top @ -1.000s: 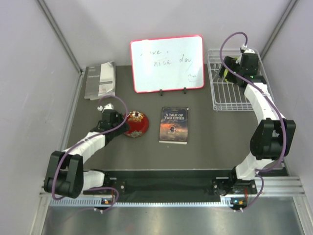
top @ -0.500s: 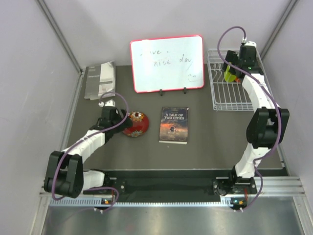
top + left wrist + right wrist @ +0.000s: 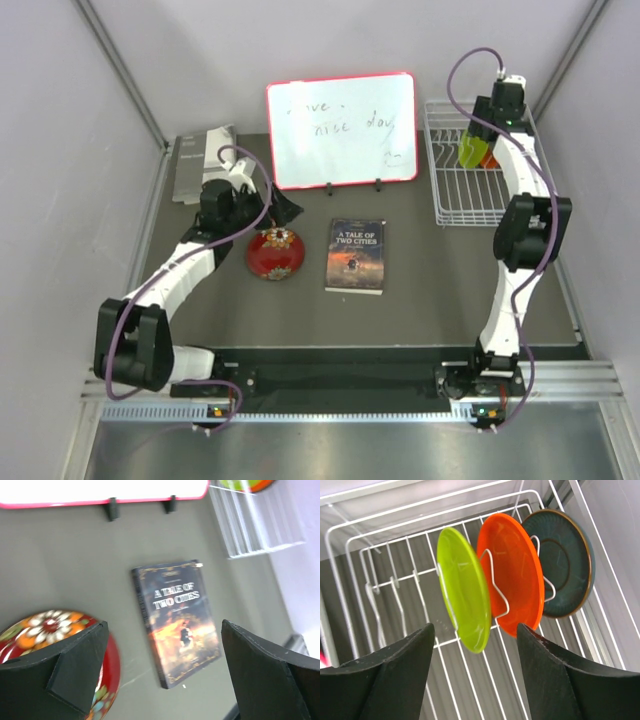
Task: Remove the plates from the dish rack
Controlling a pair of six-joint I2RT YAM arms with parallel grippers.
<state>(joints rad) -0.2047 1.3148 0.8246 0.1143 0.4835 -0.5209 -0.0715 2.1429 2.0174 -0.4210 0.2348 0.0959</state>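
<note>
The dark red patterned plate [image 3: 277,253] lies flat on the table; its rim shows at the lower left of the left wrist view [image 3: 45,630]. My left gripper [image 3: 285,209] [image 3: 164,625] is open and empty, raised above and just behind that plate. The white wire dish rack [image 3: 450,200] [image 3: 385,575] stands at the back right. A lime green plate [image 3: 465,595], an orange plate [image 3: 515,585] and a teal plate [image 3: 565,565] stand upright in it. My right gripper [image 3: 478,138] [image 3: 475,630] is open above the rack, close to the lime green plate's edge.
A red-framed whiteboard [image 3: 342,130] stands at the back centre. A book [image 3: 356,255] [image 3: 177,620] lies right of the red plate. A grey booklet [image 3: 205,165] lies at the back left. Side walls close in on both sides.
My left gripper has risen and drawn back from the red plate's left edge, now pointing right. My right gripper has shifted further back over the rack, uncovering the green and orange plates.
</note>
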